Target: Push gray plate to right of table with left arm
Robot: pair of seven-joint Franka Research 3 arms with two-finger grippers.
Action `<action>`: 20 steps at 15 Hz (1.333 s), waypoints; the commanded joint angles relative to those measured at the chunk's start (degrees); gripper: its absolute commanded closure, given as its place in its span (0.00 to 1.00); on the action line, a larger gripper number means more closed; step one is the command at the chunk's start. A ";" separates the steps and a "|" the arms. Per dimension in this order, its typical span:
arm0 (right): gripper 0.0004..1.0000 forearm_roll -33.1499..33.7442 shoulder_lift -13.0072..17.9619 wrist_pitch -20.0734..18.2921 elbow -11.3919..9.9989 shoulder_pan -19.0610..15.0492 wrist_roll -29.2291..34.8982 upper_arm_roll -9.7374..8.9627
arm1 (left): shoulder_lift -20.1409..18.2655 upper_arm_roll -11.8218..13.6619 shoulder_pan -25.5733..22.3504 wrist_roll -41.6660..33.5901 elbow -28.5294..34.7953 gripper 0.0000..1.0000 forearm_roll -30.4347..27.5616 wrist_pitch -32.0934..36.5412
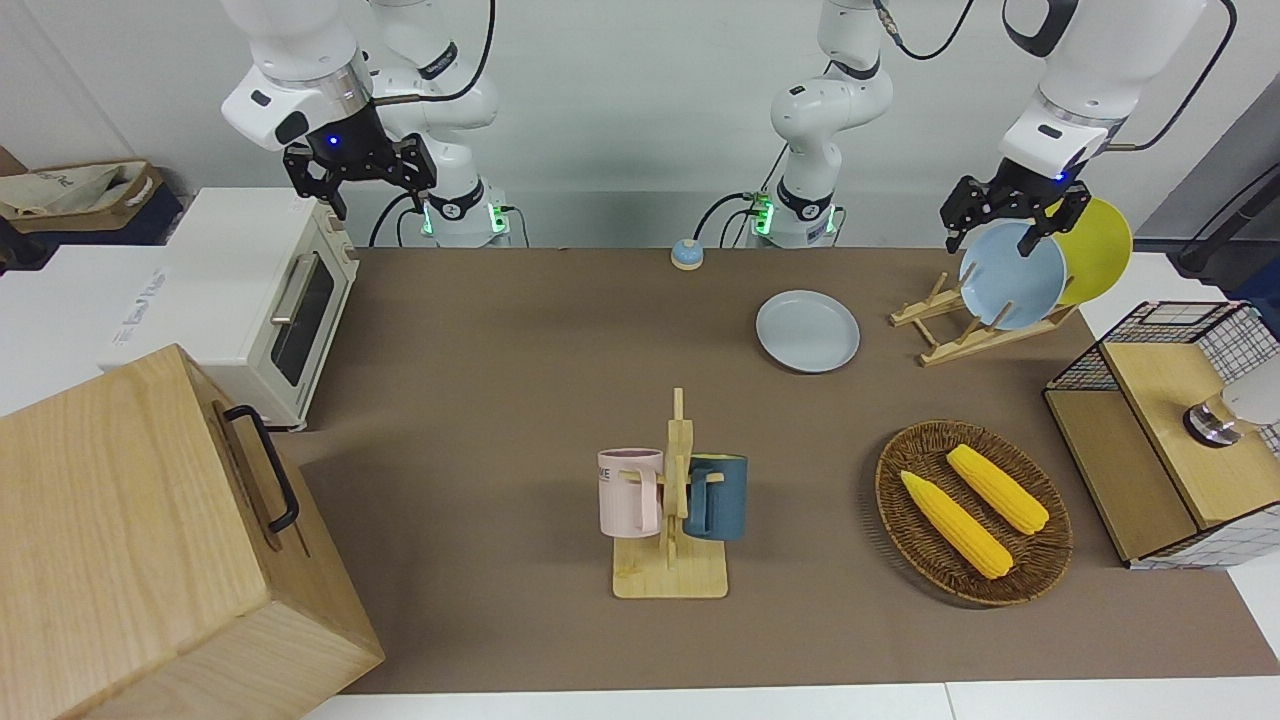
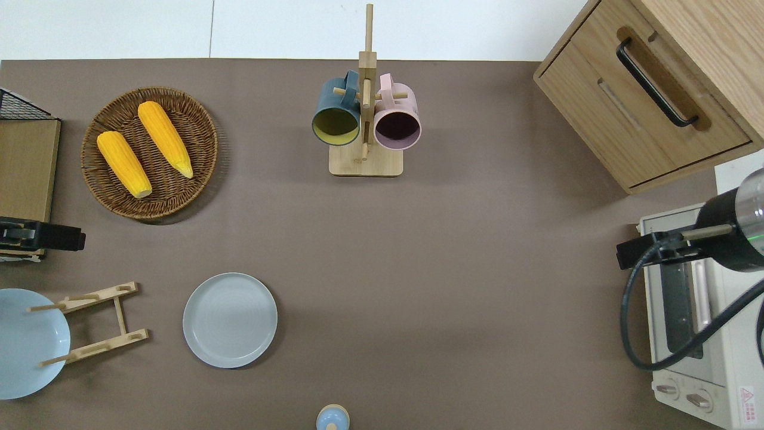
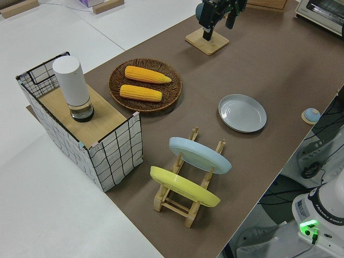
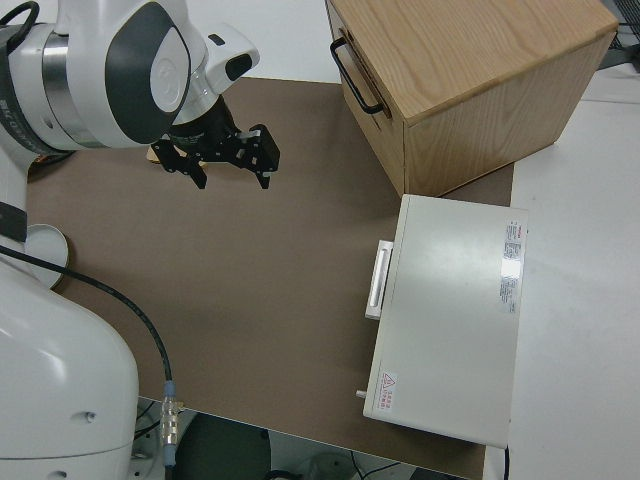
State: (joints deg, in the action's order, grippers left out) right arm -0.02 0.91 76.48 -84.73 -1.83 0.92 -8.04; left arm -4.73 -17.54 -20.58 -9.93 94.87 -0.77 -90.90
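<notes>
The gray plate [image 1: 808,331] [image 2: 230,319] [image 3: 242,113] lies flat on the brown table [image 1: 520,380], toward the left arm's end and close to the robots' edge. My left gripper [image 1: 990,240] [image 2: 45,237] hangs open and empty in the air over the table's end. It is near the plate rack [image 1: 960,325] and well apart from the gray plate. The right arm is parked, its gripper [image 1: 370,190] [image 4: 233,180] open.
The wooden rack [image 2: 95,322] beside the gray plate holds a sky-blue plate [image 1: 1012,275] and a yellow plate [image 1: 1100,248]. Farther out are a wicker basket [image 2: 149,152] with two corn cobs, a mug rack [image 2: 365,119], a wire crate [image 1: 1170,450], a toaster oven [image 1: 250,300], a wooden cabinet [image 1: 150,540] and a small bell [image 1: 686,254].
</notes>
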 commanded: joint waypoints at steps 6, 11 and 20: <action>0.02 -0.25 0.14 -0.89 0.53 -1.07 0.66 -0.92 | -2.12 0.93 -0.43 0.96 1.97 0.00 -3.01 3.72; 0.02 -0.25 0.14 -0.89 0.53 -1.15 0.75 -0.92 | -6.43 0.93 0.10 2.37 8.03 0.00 -3.80 1.88; 0.02 -0.25 0.14 -0.89 0.53 -1.07 0.66 -0.92 | -19.26 0.93 0.36 2.28 31.84 0.00 -8.02 -14.81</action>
State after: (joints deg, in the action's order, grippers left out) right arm -0.02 0.91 76.48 -84.73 -1.83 0.92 -8.04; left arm -17.53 -16.94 -20.59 -7.80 116.46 -7.07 -99.46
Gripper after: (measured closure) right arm 0.013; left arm 0.000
